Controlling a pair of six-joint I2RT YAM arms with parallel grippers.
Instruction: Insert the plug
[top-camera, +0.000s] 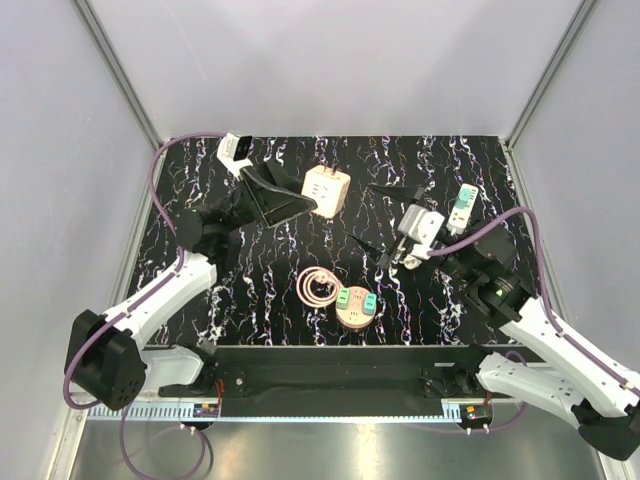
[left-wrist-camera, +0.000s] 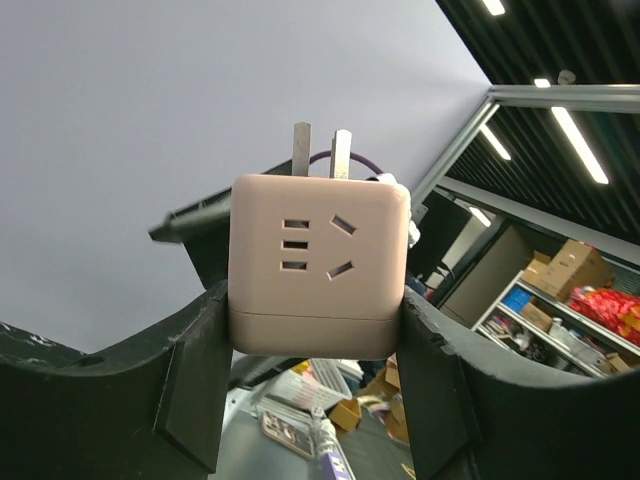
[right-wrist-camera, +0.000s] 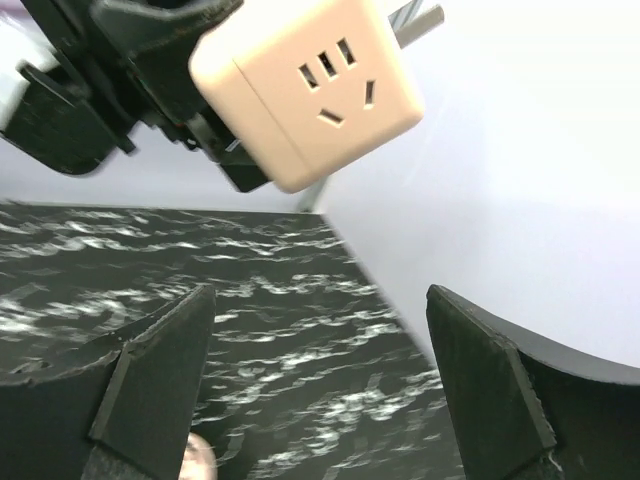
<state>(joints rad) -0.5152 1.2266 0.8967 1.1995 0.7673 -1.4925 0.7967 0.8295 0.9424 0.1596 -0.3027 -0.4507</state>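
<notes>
The left gripper is clamping the pale pink cube-shaped plug adapter, holding it above the black marbled bench, prongs bare. The right gripper is gaping wide, empty. Insertion, I judge, is not yet happening.

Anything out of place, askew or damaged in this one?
Nothing stands out. The beige adapter sits squarely in the left gripper, held off the table, with both prongs straight. The right gripper has its jaws open and empty. No damage or spill is visible.
</notes>
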